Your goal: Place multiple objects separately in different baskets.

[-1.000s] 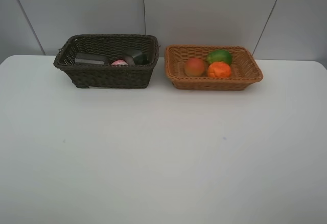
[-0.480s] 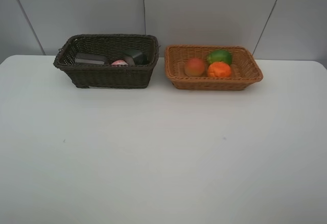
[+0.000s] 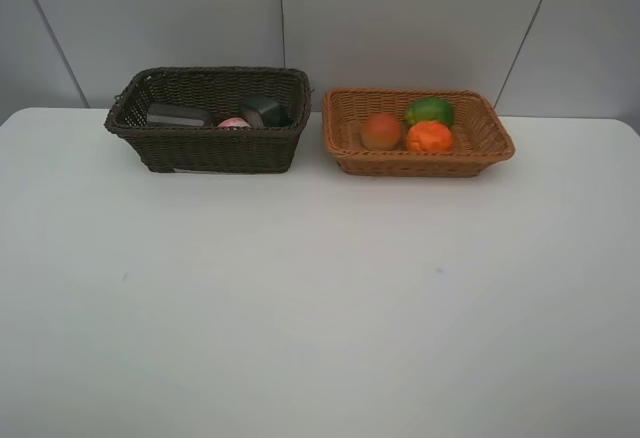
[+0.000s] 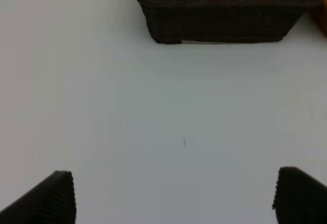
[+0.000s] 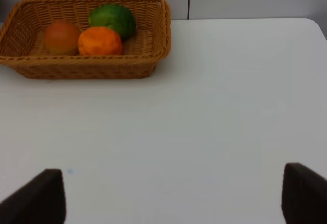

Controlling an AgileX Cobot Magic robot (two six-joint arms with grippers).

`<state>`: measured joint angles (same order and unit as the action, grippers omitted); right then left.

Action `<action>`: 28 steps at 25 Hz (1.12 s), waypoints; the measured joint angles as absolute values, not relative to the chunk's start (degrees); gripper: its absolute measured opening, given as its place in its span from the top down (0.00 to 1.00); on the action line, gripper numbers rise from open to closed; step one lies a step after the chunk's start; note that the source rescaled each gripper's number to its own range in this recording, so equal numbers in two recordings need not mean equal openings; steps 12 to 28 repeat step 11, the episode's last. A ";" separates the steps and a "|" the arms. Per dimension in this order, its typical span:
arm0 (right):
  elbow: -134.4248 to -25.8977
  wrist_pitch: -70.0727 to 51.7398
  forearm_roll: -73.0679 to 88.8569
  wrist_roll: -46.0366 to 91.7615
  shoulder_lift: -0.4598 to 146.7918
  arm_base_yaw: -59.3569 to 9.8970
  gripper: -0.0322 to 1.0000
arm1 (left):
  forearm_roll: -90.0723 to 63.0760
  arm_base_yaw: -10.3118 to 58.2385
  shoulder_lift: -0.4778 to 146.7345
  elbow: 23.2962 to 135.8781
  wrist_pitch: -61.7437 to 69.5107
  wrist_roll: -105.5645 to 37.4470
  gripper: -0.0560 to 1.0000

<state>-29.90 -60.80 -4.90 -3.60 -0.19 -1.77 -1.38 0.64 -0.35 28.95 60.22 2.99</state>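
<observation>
Three fruits (image 3: 410, 128) lie in the tan basket (image 3: 495, 148); bottles (image 3: 262, 112) lie in the dark basket (image 3: 210, 150).

1. Across the exterior high series, no change was detectable: the dark brown basket (image 3: 205, 150) and the light tan basket (image 3: 420, 164) occupied the same places on the white table (image 3: 320, 298) in every picture.
2. Contents likewise showed no displacement: the pink bottle (image 3: 233, 123) and dark pump bottle (image 3: 266, 111) in the dark brown basket; the red-orange fruit (image 3: 380, 131), green fruit (image 3: 429, 110) and tangerine (image 3: 430, 137) in the light tan basket.
3. For both wrist views no earlier picture was supplied, so change there could not be judged.
</observation>
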 joint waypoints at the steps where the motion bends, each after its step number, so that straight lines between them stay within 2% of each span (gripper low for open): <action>1: -29.90 -60.80 -4.90 -3.60 -0.19 -1.77 0.06 | -1.38 0.64 -0.35 28.95 60.22 2.99 0.00; 28: -29.90 -60.80 -4.90 -3.60 -0.19 -1.77 0.06 | -1.38 0.64 -0.35 28.95 60.22 2.99 0.00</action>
